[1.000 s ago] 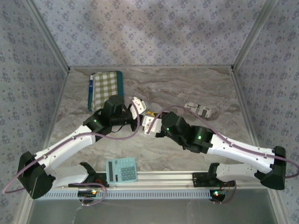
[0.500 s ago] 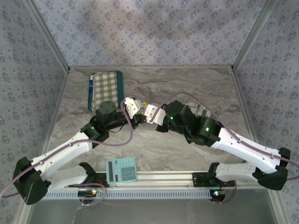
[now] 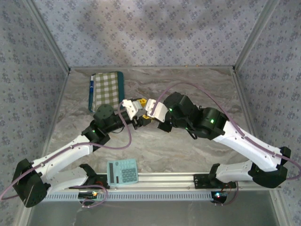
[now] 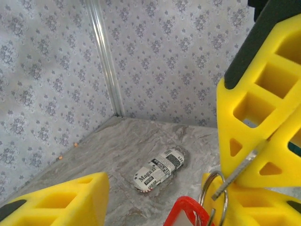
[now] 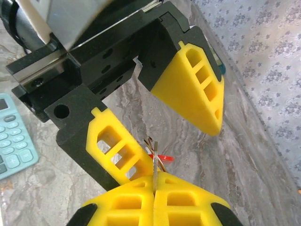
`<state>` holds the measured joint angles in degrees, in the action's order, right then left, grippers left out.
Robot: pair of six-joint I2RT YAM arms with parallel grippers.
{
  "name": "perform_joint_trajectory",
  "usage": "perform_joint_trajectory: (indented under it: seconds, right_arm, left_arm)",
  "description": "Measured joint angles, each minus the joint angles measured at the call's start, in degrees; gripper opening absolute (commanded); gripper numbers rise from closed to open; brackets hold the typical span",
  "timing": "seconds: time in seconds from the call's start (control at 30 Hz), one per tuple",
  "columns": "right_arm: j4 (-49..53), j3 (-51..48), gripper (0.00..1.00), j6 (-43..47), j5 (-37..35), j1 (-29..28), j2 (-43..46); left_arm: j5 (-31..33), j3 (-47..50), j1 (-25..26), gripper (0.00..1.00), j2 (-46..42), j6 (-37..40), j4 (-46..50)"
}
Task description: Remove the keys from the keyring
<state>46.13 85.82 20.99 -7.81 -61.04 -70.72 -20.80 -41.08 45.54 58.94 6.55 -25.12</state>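
Two robot arms meet over the marbled table, beyond the teal calculator and slightly to its right. The right gripper is pinched tight on a thin metal blade that threads a metal ring. The keys, marked by a red tag, hang from that ring, on the far side of the calculator. The left gripper stands wide, one yellow finger close beside the red tag, the other well apart. A checked cloth lies farther from the calculator, to its left.
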Motion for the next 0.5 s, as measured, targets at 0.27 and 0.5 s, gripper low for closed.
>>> perform_joint_trajectory:
  seconds: [0.27,0.5]
  right_arm:
    - [2.6,2.0,0.0,-2.8,3.8,1.7,-0.2]
    - [2.6,2.5,0.0,-5.1,4.7,2.9,-0.4]
  left_arm:
    - [-3.5,0.0,0.0,0.58,1.4,-0.5,-2.3]
    - [-5.1,0.2,0.2,0.58,3.0,-2.1,-5.2]
